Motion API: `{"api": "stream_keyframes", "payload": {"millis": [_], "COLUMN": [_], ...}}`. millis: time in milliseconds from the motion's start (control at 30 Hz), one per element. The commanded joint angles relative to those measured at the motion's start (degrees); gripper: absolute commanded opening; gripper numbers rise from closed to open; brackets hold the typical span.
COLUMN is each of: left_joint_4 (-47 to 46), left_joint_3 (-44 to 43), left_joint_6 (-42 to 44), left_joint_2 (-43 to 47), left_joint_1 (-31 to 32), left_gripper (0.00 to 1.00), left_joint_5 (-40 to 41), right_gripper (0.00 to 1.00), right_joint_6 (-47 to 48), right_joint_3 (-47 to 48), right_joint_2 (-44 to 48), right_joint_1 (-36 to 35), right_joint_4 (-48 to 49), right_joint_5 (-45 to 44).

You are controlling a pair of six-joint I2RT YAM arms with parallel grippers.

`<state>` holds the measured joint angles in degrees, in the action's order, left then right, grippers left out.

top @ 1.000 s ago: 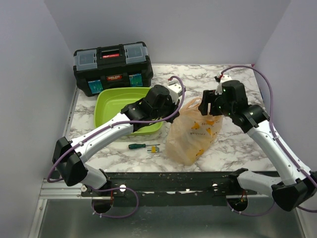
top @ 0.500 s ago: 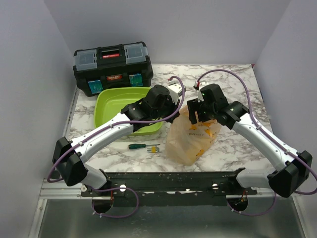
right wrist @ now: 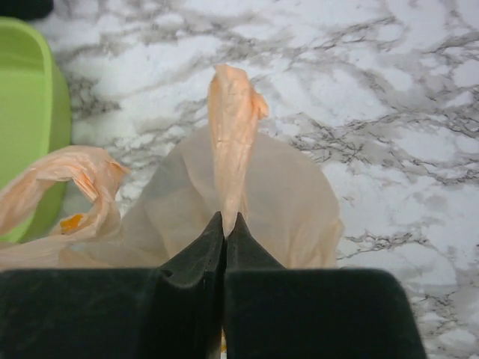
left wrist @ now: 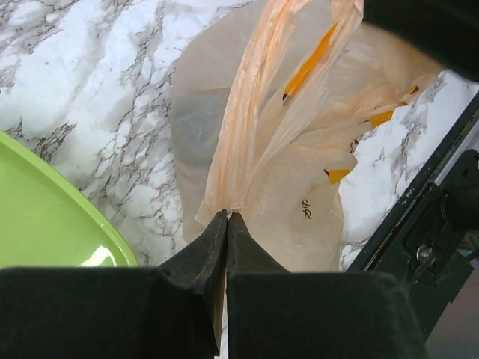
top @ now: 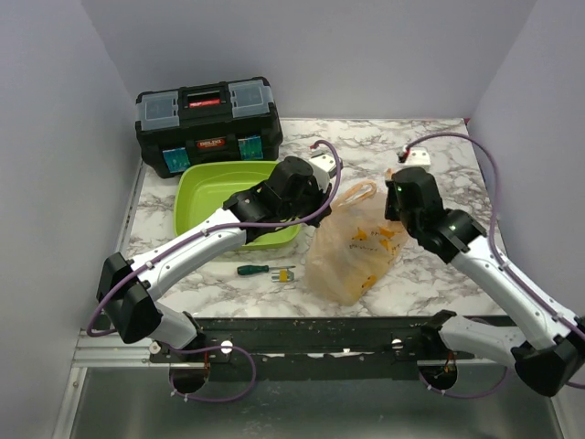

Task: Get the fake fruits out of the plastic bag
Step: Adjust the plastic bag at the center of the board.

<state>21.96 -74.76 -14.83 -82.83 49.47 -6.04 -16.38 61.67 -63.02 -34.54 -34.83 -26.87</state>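
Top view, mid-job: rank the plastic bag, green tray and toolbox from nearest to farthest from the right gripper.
1. plastic bag: table centre, its handle pinched in the right gripper.
2. green tray: left of the bag.
3. toolbox: back left corner, behind the tray.

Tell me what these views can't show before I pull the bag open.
- The fake fruits: all views, inside the plastic bag; its cloudy film shows only yellow-orange patches.
- The lime-green tray: top view, floor partly covered by the left arm.
- The small yellow item beside the screwdriver: top view, too small to identify.
- The toolbox: top view, closed lid hides its contents.
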Motion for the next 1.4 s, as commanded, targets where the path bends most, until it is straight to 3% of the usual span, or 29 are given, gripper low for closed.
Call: {"api": "stream_keyframes", "payload": {"millis": [0, 133, 300, 467, 600, 800, 867, 1000, 1100, 1200, 1367], "left_joint_4": [-0.18, -1.56, -4.15, -8.74, -5.94, 5.6, 8.59, 9.48, 3.57, 1.78, 9.85], "left_joint_3": [-0.12, 1.22, 2.94, 5.67, 4.88, -0.46, -2.28, -4.46, -4.92, -9.89, -25.05], "left_joint_6": [-0.46, -0.46, -0.29, 2.07, -0.6, -9.93, -11.99, -14.44, -9.97, -3.24, -2.23], "left_joint_2": [1.57, 2.83, 4.76, 7.86, 9.22, 11.71, 12.87, 12.93, 9.96, 3.03, -9.3], "left_joint_1": [0.1, 0.1, 0.09, 0.07, 0.1, 0.46, 2.08, 10.01, 16.95, 20.87, 21.37], "left_gripper": [0.0, 0.0, 0.0, 0.01, 0.23, 0.57, 0.6, 0.74, 0.99, 0.99, 0.99], "left_joint_5": [1.47, 1.28, -0.3, -6.07, -9.9, -5.69, -1.71, 17.62, 32.07, 43.8, 52.56], "right_gripper": [0.01, 0.01, 0.01, 0.01, 0.01, 0.01, 0.01, 0.01, 0.01, 0.01, 0.01], "right_joint_6": [-9.72, -16.88, -21.67, -22.07, -21.78, -22.04, -22.43, -25.35, -25.27, -24.86, -24.41], "right_joint_3": [-2.16, -4.33, -6.73, -6.62, -4.98, -6.59, -7.06, -7.48, -6.46, -5.03, -4.18], "right_joint_2": [7.32, 15.11, 24.75, 24.37, 21.89, 23.13, 23.76, 24.04, 22.77, 21.9, 22.83], "right_joint_1": [-0.17, -0.17, -0.17, -0.12, -0.17, -0.13, -0.13, -0.13, -0.17, -0.09, -0.13], "right_joint_4": [4.06, 4.28, 6.73, 5.25, 3.37, 5.04, 5.46, 5.24, 5.3, 5.39, 5.55], "right_joint_5": [-11.46, -17.64, -17.81, -17.23, -13.4, -6.85, -6.27, -7.92, -6.84, -4.81, -3.68]}}
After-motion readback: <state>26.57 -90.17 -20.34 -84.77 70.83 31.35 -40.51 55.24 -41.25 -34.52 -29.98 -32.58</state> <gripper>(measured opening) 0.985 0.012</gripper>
